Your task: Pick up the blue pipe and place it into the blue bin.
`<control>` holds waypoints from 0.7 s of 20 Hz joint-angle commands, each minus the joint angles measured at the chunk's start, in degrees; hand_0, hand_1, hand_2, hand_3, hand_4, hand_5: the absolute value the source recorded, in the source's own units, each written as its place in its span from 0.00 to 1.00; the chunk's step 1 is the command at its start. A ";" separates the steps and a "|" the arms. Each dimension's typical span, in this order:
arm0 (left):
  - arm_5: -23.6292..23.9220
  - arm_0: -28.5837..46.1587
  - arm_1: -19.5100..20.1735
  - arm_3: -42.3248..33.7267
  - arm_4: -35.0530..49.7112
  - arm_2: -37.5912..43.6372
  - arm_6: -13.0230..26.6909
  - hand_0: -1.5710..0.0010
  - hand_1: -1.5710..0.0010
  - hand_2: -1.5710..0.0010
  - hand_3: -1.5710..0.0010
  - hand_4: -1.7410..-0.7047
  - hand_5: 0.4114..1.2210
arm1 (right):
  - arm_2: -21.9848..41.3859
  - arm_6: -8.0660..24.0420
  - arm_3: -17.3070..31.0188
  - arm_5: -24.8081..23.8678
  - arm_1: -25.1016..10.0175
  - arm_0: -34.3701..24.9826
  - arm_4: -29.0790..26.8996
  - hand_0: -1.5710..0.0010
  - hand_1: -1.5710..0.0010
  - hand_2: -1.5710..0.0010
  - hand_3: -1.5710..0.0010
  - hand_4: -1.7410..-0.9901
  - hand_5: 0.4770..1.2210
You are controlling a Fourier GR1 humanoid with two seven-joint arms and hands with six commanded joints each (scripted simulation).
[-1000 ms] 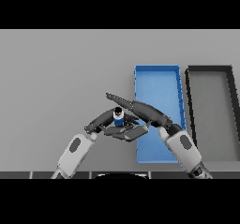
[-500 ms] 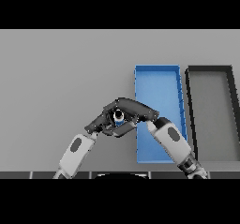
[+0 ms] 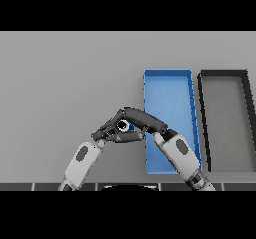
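Holding the blue pipe (image 3: 125,127) between them, the left hand (image 3: 107,131) and right hand (image 3: 142,121) were curled round it just left of the blue bin (image 3: 168,75); placement remained. The pipe showed as a short blue piece with a pale round end, mostly hidden.

So the grey worktop (image 3: 65,78) has two long bins sitting on it, right side: a blue bin (image 3: 168,90) and a black bin (image 3: 225,118) just beside it.
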 commanded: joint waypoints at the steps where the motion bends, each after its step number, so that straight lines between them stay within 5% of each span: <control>1: 0.33 -0.15 -0.20 0.05 -0.14 -0.03 0.52 0.00 0.00 0.01 0.09 0.01 1.00 | -0.46 0.95 -0.21 -0.02 0.32 0.21 -0.83 0.03 0.03 0.03 0.04 0.33 0.92; 3: -0.03 0.64 0.32 -0.81 -0.14 0.03 1.12 0.00 0.00 0.00 0.09 0.01 1.00 | -0.70 1.26 -1.05 0.02 0.95 1.67 -1.01 0.02 0.02 0.02 0.02 0.33 0.95; 4: 0.25 0.54 0.32 -0.60 -0.69 -0.03 -0.03 0.00 0.00 0.00 0.20 0.01 1.00 | -1.18 2.01 -1.24 0.12 1.34 1.67 -1.27 0.01 0.01 0.01 0.02 0.33 0.96; 5: 0.39 0.35 0.52 -0.40 -1.42 0.20 -1.07 0.08 0.13 0.15 0.33 0.11 1.00 | -1.51 2.31 -1.21 -0.15 1.77 1.43 -0.61 0.01 0.01 0.01 0.02 0.33 0.97; 7: -0.69 0.07 1.23 -0.68 -2.85 0.15 -0.55 0.40 0.44 0.46 0.57 0.32 1.00 | -1.82 3.04 -1.53 0.25 2.36 1.28 0.20 0.01 0.01 0.01 0.01 0.33 0.98; 9: -2.83 -0.19 1.45 0.45 -4.08 0.33 -0.82 0.62 0.64 0.65 0.73 0.47 1.00 | -2.26 3.79 -1.26 0.59 3.15 1.69 1.28 0.00 0.00 0.00 0.01 0.32 0.99; 14: -5.09 0.25 1.52 -0.25 -3.79 1.17 4.46 0.87 0.88 0.89 0.91 0.68 0.54 | -3.04 3.03 -1.57 1.36 5.35 2.36 3.15 0.00 0.00 0.00 0.00 0.32 1.00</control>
